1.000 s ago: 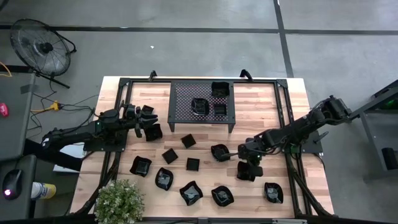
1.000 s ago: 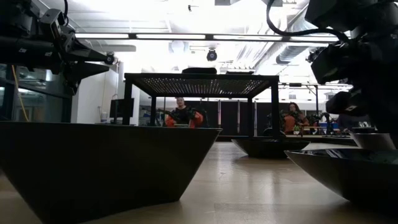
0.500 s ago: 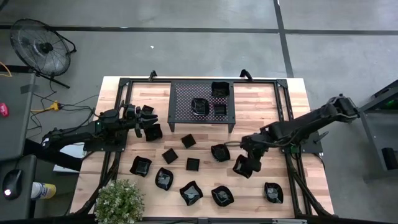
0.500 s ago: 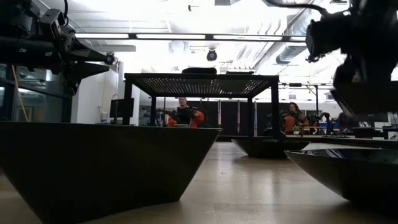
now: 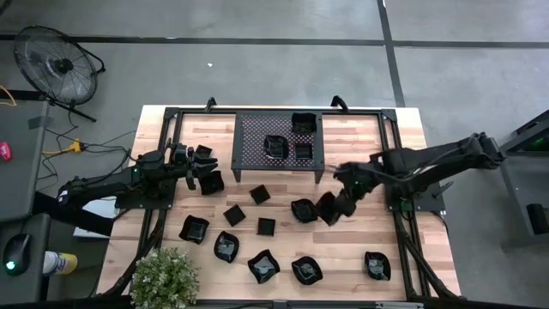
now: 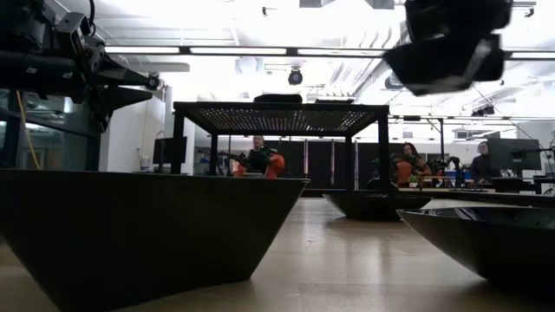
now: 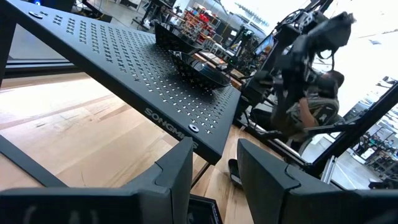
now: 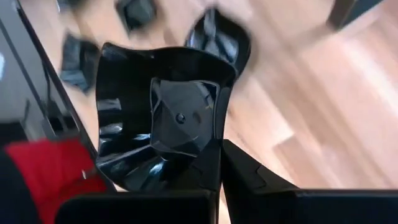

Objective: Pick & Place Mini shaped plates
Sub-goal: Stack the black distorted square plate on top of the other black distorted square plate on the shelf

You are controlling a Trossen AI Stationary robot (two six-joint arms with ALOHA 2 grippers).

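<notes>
One dish is up in my right gripper (image 5: 330,206): from its wrist camera I see the two fingers (image 8: 214,165) pressed together on the rim of a glossy wavy-rimmed plate (image 8: 158,118), which hangs tilted with its hollow facing the lens. From overhead, that held plate (image 5: 327,209) sits just off the front right leg of the perforated rack (image 5: 279,142), close beside another wavy plate (image 5: 302,209) lying on the wooden table (image 5: 360,142). The low camera adds what the overhead cannot: the held plate (image 6: 444,59) is well clear of the tabletop, higher than the rack's deck (image 6: 282,108).

My left gripper (image 5: 206,166) waits off the rack's left end; its wrist view shows the fingers (image 7: 177,174) spread with a gap and nothing between them, looking under the rack (image 7: 124,68) edge.

Three plates (image 5: 292,137) already sit on the rack's deck. The remaining plates (image 5: 249,232) are scattered on the table in front of the rack, and a potted plant (image 5: 165,276) stands at the front left corner.
</notes>
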